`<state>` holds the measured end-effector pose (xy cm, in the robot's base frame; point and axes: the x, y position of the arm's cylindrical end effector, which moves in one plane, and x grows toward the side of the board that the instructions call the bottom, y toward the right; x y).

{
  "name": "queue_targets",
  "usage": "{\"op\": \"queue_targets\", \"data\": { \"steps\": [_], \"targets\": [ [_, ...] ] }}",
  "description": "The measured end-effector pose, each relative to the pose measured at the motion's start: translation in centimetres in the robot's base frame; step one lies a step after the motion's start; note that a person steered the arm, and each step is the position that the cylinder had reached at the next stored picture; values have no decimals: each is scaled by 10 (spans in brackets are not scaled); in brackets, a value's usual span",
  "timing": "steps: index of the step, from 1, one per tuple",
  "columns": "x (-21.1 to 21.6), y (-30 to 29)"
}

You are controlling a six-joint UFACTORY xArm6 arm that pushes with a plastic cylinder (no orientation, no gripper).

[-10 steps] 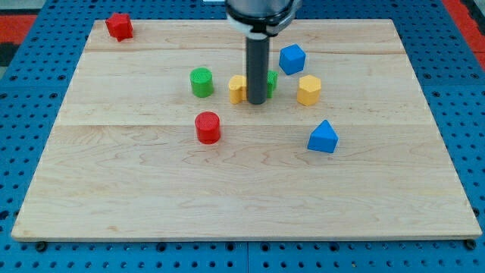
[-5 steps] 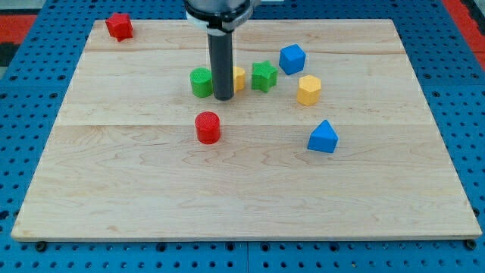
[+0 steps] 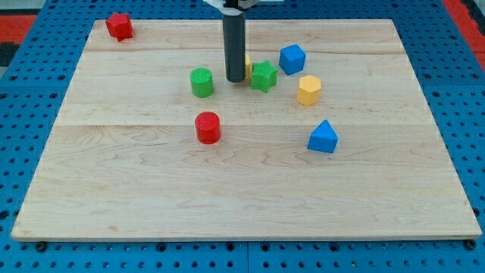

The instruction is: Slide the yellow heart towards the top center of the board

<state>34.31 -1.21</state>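
The yellow heart (image 3: 248, 65) is mostly hidden behind my rod; only a thin yellow sliver shows at the rod's right edge, near the board's upper middle. My tip (image 3: 235, 80) rests on the board just in front of the heart, between the green cylinder (image 3: 201, 82) on its left and the green star (image 3: 264, 76) on its right.
A blue block (image 3: 292, 58) lies up and right of the star. A yellow hexagonal block (image 3: 308, 89) is to the right. A blue wedge-like block (image 3: 323, 137) sits lower right, a red cylinder (image 3: 208, 127) below the tip, and a red block (image 3: 119, 26) at the top left corner.
My tip swung left of the heart, then came back right and up the view. The yellow heart has moved up the view and now hides behind the rod.
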Motion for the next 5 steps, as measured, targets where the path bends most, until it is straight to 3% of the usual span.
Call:
{"op": "queue_targets", "data": {
  "steps": [5],
  "targets": [
    [-87,27]
  ]
}}
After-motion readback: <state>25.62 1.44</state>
